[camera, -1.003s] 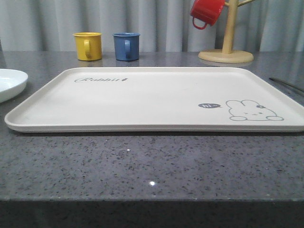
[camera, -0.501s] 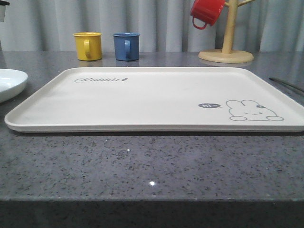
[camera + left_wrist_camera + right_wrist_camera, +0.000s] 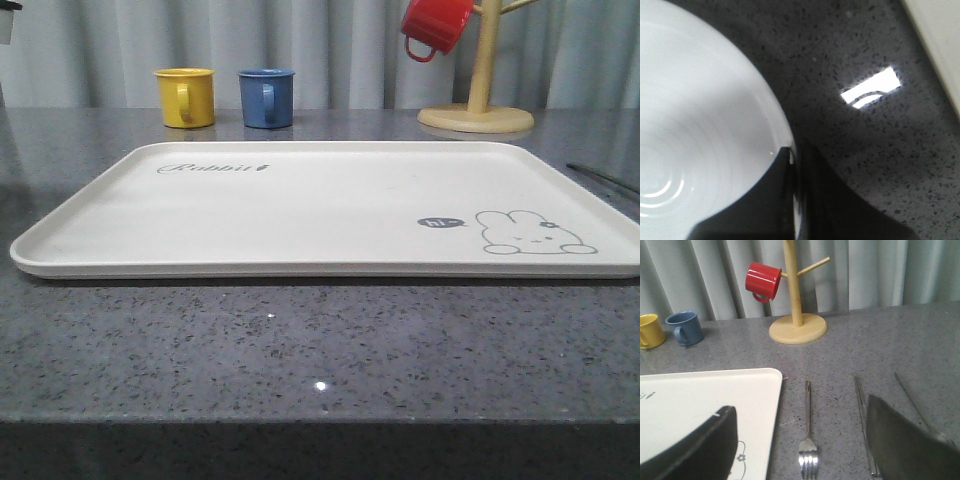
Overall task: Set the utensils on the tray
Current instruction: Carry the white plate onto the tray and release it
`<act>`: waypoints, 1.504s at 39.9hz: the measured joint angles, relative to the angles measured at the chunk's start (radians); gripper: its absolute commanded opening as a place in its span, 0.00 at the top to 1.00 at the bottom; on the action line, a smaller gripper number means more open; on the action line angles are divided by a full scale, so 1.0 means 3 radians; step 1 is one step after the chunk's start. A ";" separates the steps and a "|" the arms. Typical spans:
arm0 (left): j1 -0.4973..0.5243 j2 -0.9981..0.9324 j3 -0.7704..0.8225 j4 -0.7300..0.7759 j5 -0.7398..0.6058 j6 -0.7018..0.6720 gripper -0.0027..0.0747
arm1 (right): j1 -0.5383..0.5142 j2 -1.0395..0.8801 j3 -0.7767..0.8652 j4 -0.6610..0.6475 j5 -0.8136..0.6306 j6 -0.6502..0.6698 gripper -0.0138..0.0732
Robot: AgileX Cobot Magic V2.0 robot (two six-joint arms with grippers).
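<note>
In the left wrist view my left gripper (image 3: 796, 167) is shut on the rim of the round white plate (image 3: 695, 125), one finger inside the rim and one outside, over the grey countertop. The cream tray (image 3: 320, 205) with the rabbit drawing lies in the middle of the table with nothing on it. My right gripper (image 3: 800, 412) hangs open above the table just right of the tray's corner (image 3: 705, 390). Below it lie the silver fork (image 3: 808, 440), the flat chopsticks (image 3: 860, 410) and the spoon's handle (image 3: 907, 395), side by side. The spoon's bowl is hidden behind a finger.
A yellow mug (image 3: 185, 96) and a blue mug (image 3: 266, 97) stand behind the tray. At the back right a wooden mug tree (image 3: 478, 100) holds a red mug (image 3: 436, 24). A grey curtain closes the back. The tray's edge (image 3: 940, 45) runs near the plate.
The white plate that lay left of the tray has gone out of the front view. Tray, mugs and utensils have not moved.
</note>
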 measured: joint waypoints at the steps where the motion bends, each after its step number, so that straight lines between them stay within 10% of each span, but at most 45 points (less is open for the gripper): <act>1: 0.0000 0.0000 0.0000 0.0000 0.0000 0.0000 0.99 | 0.0000 0.0000 0.0000 0.0000 0.0000 0.0000 0.20; 19: -0.0185 -0.0268 -0.0513 0.0172 0.0120 -0.0214 0.99 | 0.0000 0.0000 0.0000 0.0000 0.0000 0.0000 0.20; 44: -0.1766 0.0163 -0.1577 0.0291 0.0343 -0.0360 0.99 | 0.0000 0.0000 0.0000 0.0000 0.0000 0.0000 0.20; 60: -0.1993 0.0830 -0.1667 0.0131 0.0491 -0.0425 0.99 | 0.0000 0.0000 0.0000 0.0000 0.0000 0.0000 0.20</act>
